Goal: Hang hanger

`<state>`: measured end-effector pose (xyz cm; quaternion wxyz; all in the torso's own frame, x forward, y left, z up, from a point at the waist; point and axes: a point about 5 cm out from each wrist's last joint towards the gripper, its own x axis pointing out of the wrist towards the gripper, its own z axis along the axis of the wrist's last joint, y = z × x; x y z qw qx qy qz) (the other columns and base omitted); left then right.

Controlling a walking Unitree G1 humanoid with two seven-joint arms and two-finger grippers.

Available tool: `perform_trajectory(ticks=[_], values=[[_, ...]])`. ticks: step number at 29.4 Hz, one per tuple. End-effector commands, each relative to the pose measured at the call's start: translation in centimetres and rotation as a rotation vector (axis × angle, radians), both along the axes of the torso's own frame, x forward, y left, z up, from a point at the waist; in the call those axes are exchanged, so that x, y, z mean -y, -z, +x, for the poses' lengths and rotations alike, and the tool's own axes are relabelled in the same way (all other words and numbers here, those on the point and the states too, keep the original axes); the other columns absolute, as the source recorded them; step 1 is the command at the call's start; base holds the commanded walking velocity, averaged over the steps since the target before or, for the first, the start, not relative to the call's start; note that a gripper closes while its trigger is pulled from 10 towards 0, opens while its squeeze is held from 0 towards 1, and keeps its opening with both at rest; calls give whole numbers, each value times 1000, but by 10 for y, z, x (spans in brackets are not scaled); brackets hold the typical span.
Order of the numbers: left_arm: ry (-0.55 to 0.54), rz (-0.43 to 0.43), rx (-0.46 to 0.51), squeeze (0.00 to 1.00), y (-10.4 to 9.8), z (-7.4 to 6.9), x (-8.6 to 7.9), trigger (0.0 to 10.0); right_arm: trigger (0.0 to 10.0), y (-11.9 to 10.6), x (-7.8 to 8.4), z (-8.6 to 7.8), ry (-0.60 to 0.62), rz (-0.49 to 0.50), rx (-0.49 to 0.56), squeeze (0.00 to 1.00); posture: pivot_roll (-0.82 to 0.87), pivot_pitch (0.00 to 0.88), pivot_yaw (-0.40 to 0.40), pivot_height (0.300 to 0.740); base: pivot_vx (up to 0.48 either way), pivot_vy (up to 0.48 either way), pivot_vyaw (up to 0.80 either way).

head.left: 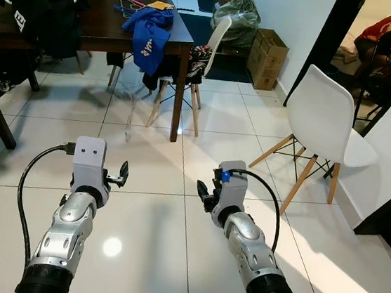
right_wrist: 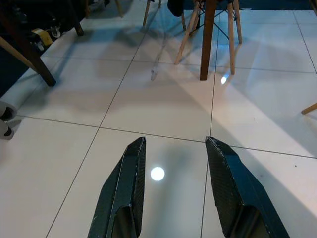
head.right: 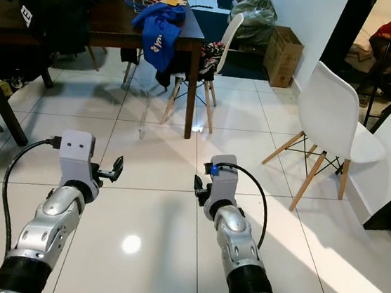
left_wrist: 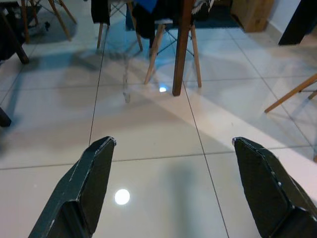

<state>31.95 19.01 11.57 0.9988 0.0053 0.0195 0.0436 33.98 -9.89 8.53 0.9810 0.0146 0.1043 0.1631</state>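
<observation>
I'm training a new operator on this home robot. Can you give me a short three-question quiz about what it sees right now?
1. True or false: the left hand is holding a hanger.
2. Multiple choice: what hangs over the edge of the dark table? A) a blue garment B) a towel C) a rope
3. Fill in: the white chair standing alone on the floor tiles is on the robot's ____ side.

Key
1. False: its fingers are spread apart with nothing between them; the right hand is empty too.
2. A: the blue garment drapes over the table's near edge.
3. Right.
</observation>
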Motion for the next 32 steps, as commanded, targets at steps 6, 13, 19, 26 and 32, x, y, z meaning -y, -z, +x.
perform_trajectory(ticks=[6,13,19,26,32], values=[[-39,-15,5,0,-5,0,-10,10000,10000,5,1,-1,-1,-23,-25,0,14,109,-41,740,0,0,0],[-24,-28,-9,0,-5,4,-8,10000,10000,5,0,-1,-1,-5,-29,0,-4,140,-48,740,0,0,0],[-4,-28,-13,0,-4,2,-2,10000,10000,5,0,-1,-22,-21,-20,0,-5,133,-55,740,0,0,0],[-21,-45,6,0,-13,1,-6,10000,10000,-3,0,0,-34,24,20,0,-8,147,-56,740,37,0,0],[-21,-52,8,0,-15,2,-3,10000,10000,-10,1,3,-34,55,41,0,-19,104,-41,740,330,0,0]])
